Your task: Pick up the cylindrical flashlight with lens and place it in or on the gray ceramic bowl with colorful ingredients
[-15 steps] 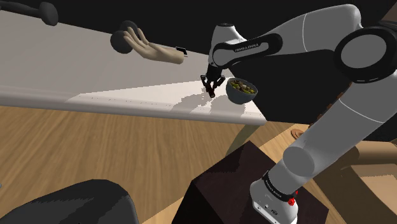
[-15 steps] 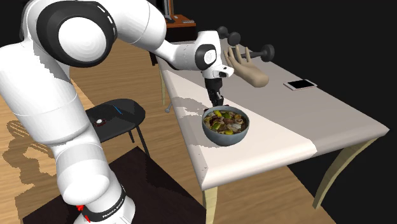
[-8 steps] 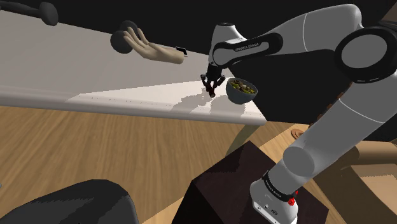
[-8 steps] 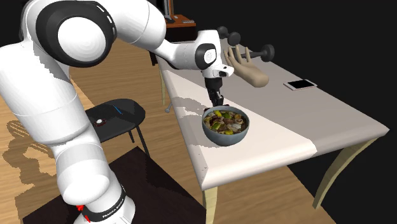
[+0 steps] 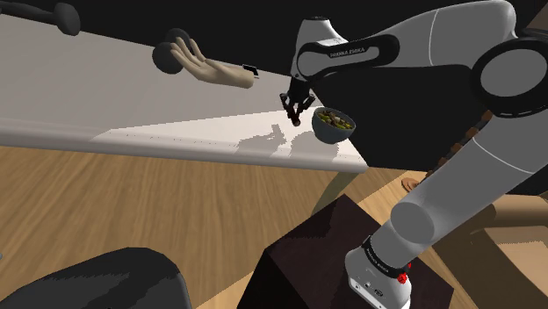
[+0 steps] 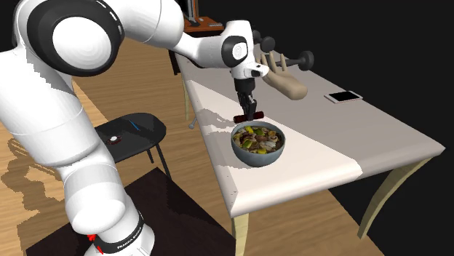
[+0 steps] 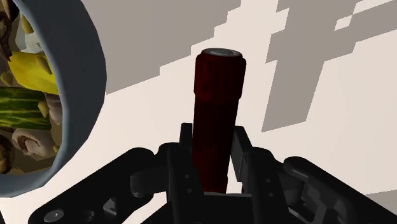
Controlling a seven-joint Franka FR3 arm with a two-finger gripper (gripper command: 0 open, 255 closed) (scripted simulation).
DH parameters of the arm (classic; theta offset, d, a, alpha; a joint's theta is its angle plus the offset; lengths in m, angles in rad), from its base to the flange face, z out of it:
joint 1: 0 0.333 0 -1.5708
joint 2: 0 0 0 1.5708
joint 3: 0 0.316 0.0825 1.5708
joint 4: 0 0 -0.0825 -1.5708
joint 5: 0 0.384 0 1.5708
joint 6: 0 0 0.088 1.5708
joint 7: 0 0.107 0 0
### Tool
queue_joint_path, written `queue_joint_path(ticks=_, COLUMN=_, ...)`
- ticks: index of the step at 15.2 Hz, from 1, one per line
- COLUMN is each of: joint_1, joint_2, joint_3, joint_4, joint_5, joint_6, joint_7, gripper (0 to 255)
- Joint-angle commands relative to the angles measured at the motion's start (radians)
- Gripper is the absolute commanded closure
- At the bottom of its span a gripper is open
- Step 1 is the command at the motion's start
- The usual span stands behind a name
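Pinched a dark red, ribbed cylindrical flashlight (image 7: 218, 108) around its middle, between the jaws of the all-black two-finger gripper (image 7: 213, 145), with the pale-faced lens end pointing away from the hand. Hung clear of the pale tabletop (image 6: 327, 156), just beside the rim of the round grey bowl (image 6: 256, 156) heaped with yellow, green and brown ingredients, and not yet over it. Judged to be the lift off the tabletop. Called for a short sideways move until the flashlight sat over the bowl's middle, with height enough for the lens end to pass the rim. Best lowered close to the food before spreading the jaws, to avoid a drop or a bounce. Risk noted: the long barrel tipping out over the rim if released off-centre.
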Motion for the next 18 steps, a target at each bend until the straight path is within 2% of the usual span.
queue_joint_path(ticks=1, joint_1=0.000, joint_2=-0.008, joint_3=0.000, joint_4=0.018, joint_5=0.005, joint_6=-0.026, joint_7=-0.007, gripper=255)
queue_joint_path(ticks=18, joint_1=0.002, joint_2=-0.046, joint_3=0.001, joint_4=0.204, joint_5=0.029, joint_6=-0.244, joint_7=-0.054, gripper=255)
